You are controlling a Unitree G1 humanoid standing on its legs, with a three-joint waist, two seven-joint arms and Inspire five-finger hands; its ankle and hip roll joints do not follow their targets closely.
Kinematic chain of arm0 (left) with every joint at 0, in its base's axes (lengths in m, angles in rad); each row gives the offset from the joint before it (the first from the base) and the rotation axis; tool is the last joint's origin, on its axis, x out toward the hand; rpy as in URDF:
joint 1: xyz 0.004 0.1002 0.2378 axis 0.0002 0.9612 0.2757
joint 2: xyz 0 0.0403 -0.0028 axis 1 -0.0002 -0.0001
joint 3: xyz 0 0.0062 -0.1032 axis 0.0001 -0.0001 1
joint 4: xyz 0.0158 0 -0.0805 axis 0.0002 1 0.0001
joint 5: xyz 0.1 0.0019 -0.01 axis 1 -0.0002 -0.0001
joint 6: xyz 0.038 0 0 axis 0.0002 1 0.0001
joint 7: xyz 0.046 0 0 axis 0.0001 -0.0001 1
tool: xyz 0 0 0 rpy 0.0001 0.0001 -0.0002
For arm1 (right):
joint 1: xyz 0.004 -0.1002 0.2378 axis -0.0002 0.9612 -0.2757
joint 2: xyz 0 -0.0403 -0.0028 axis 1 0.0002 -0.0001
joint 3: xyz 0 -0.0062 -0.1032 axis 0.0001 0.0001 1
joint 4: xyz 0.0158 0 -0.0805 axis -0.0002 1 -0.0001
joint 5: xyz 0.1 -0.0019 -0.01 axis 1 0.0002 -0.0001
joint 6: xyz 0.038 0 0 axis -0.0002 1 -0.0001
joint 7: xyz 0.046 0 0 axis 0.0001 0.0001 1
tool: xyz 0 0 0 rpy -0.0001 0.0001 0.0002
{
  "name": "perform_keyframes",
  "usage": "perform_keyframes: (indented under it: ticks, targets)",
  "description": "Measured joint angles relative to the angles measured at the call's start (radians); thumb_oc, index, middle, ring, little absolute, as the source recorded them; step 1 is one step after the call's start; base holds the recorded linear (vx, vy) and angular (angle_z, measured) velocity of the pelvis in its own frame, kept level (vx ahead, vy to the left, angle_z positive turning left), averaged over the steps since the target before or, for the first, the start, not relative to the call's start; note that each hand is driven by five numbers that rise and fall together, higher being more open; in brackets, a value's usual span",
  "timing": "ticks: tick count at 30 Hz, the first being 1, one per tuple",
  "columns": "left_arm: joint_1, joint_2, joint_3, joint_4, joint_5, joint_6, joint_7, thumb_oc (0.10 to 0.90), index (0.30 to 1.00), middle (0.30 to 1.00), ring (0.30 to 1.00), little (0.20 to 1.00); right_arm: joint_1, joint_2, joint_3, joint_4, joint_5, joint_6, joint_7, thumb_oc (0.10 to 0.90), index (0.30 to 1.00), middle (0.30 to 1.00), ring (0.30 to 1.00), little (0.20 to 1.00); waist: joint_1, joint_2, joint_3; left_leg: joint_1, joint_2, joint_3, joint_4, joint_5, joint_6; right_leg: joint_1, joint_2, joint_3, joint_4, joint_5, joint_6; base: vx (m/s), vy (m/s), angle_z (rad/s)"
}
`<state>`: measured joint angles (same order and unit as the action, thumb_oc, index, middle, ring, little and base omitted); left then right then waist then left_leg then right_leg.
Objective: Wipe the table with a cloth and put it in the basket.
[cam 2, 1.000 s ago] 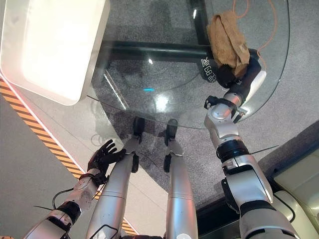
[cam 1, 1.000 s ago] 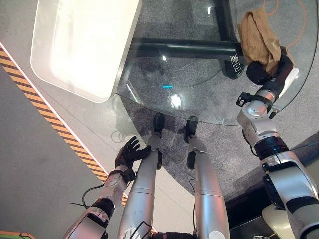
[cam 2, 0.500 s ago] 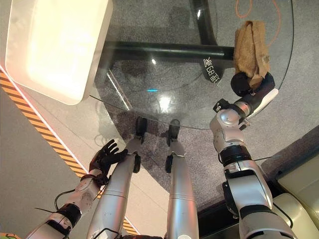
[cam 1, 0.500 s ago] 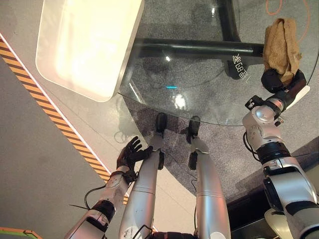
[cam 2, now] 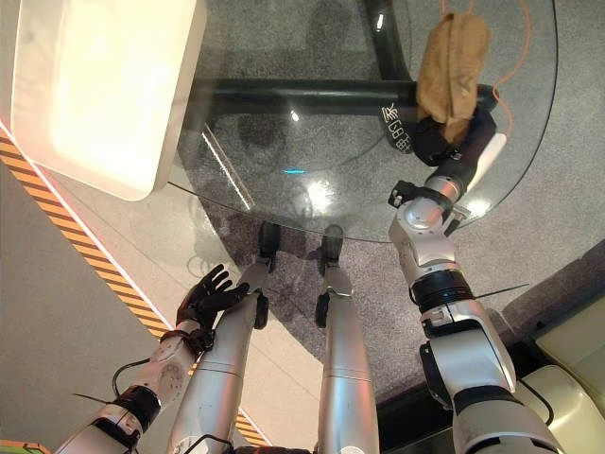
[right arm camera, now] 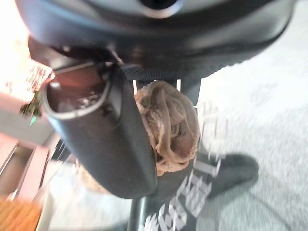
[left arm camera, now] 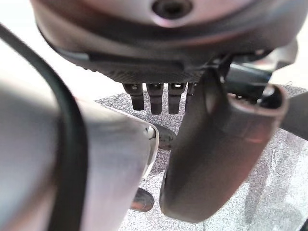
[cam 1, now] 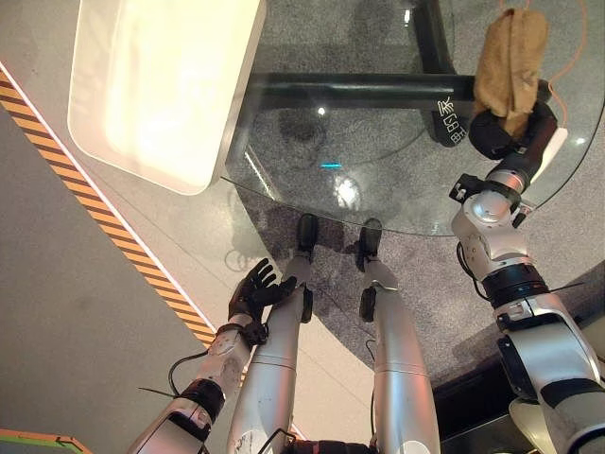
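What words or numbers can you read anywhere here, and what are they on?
White lettering on the round glass tabletop, above the black metal table foot: slanted and blurred, too unclear to read.
Brown cloth gripped in the right hand: no print.
White rectangular basket: no print that I can see.

1. We see the cloth (cam 1: 510, 55) just inside the picture's top edge.
2. Under the cloth, the right hand (cam 1: 503, 132) has its fingers hidden.
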<state>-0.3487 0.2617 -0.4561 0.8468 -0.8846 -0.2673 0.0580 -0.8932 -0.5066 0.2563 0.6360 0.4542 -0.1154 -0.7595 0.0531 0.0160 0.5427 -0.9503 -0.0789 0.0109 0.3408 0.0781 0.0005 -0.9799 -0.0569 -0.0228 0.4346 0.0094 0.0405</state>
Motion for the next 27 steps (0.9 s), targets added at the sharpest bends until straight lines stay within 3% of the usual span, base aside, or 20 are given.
perform_keyframes:
  ticks: [9,17,22,27]
  targets:
    - [0.000,-0.017,0.000,0.000,0.007,-0.002,0.001,0.800,0.900,0.900,0.900,0.900,0.003,0.019,0.100,-0.109,-0.142,0.068,0.139,0.100,0.300,0.300,0.300,0.200,-0.001,0.013,-0.001,0.013,0.006,-0.021,-0.031,0.016,-0.015,0.002,0.000,-0.023,0.001,-0.008,-0.020,0.00,0.004,0.04]
    - [-0.001,-0.020,0.000,-0.002,0.019,-0.003,0.003,0.800,0.900,0.900,0.900,0.900,-0.008,0.075,0.292,-0.184,-0.261,0.109,0.344,0.100,0.300,0.300,0.300,0.200,0.016,0.013,-0.001,0.023,0.010,-0.030,-0.046,0.024,-0.027,0.002,0.001,-0.034,0.017,-0.024,-0.035,-0.01,0.006,0.06]
    - [0.000,-0.024,-0.004,-0.004,0.019,-0.002,0.002,0.800,0.900,0.900,0.900,0.900,0.001,0.122,0.356,-0.184,-0.286,0.128,0.391,0.100,0.300,0.300,0.300,0.200,0.027,0.013,-0.001,0.022,0.003,-0.043,-0.048,0.026,-0.030,0.002,-0.009,-0.049,0.027,-0.031,-0.034,0.00,0.010,0.08]
    - [0.000,-0.025,-0.005,-0.004,0.019,-0.001,0.002,0.800,0.900,0.900,0.900,0.900,0.003,0.118,0.361,-0.184,-0.299,0.128,0.394,0.100,0.300,0.300,0.300,0.200,0.026,0.013,-0.001,0.021,-0.003,-0.048,-0.047,0.026,-0.031,0.002,-0.015,-0.051,0.032,-0.035,-0.030,0.00,0.001,0.04]
